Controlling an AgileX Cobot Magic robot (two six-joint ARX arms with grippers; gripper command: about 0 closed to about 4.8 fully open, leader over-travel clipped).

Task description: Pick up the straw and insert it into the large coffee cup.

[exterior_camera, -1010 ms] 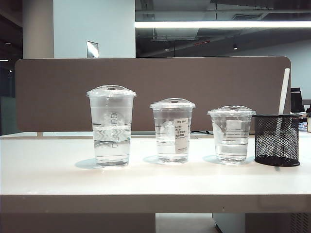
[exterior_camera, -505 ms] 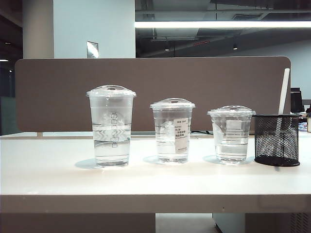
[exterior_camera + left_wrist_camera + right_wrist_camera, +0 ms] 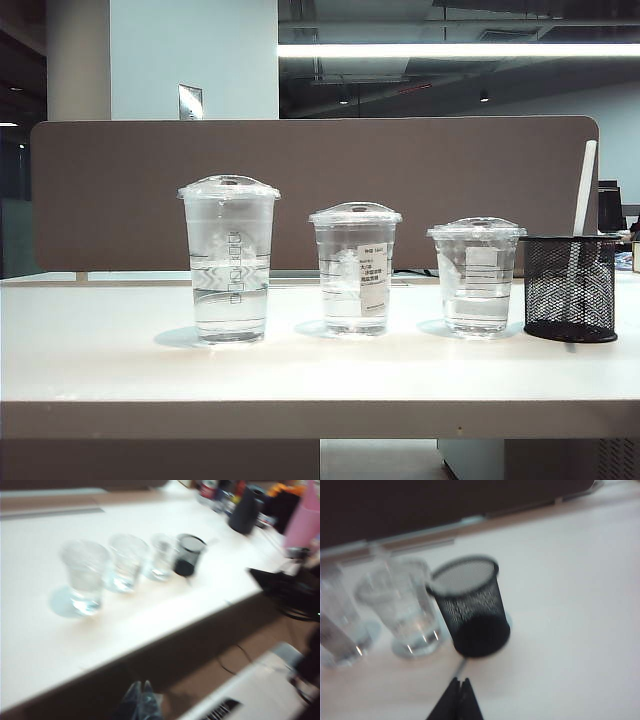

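White table [image 3: 320, 375] spans foreground. Brown partition panel [image 3: 310, 190] behind, at 12 o'clock. White pillar [image 3: 190, 60] at 11 o'clock. Fluorescent light strip [image 3: 455, 50] at 1 o'clock, dark ceiling.

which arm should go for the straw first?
Right. The right hand, shut, hovers near the mesh holder that holds the straw. The left hand, also shut, sits off the table edge.
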